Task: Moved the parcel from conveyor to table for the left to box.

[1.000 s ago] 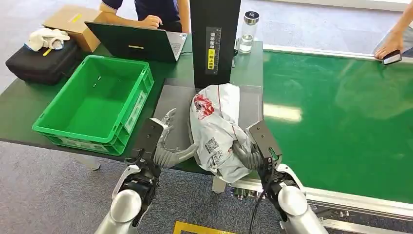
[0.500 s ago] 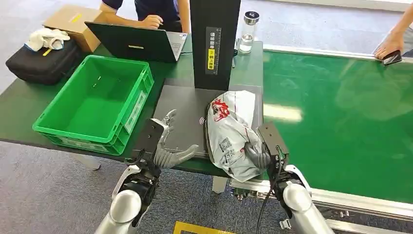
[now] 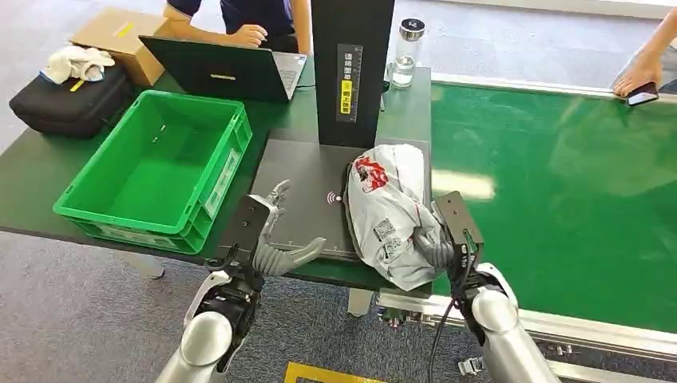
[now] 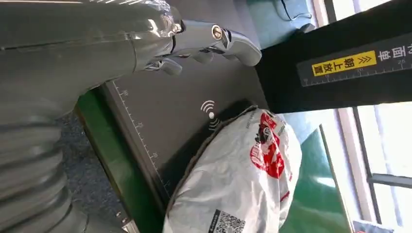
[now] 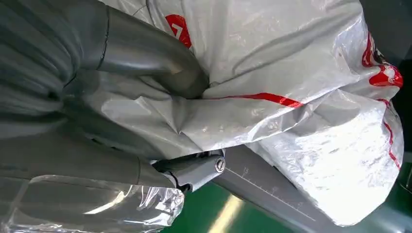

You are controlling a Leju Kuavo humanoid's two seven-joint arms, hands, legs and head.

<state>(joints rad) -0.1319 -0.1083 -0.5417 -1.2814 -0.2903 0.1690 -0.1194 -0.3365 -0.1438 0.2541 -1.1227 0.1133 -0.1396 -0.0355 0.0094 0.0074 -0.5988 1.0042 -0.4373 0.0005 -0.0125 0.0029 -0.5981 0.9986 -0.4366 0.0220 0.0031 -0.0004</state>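
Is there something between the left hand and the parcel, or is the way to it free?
Nothing visible blocks it. The left hand hovers open at the dark scanner pad's near edge, and only bare pad separates it from the parcel, which the right hand grips.

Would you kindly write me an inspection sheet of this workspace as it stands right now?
Surface: dark green table with a dark scanning pad; green conveyor alongside.
Job's things: grey parcel lying on the pad's right side, its near end overhanging; green crate empty.
Clutter: laptop, bottle, black bag, cardboard box.
Hands: right hand grips the parcel; left hand open, holding nothing.
Cables: black cable along the right forearm.
Surroundings: people at the laptop and the conveyor's far edge.
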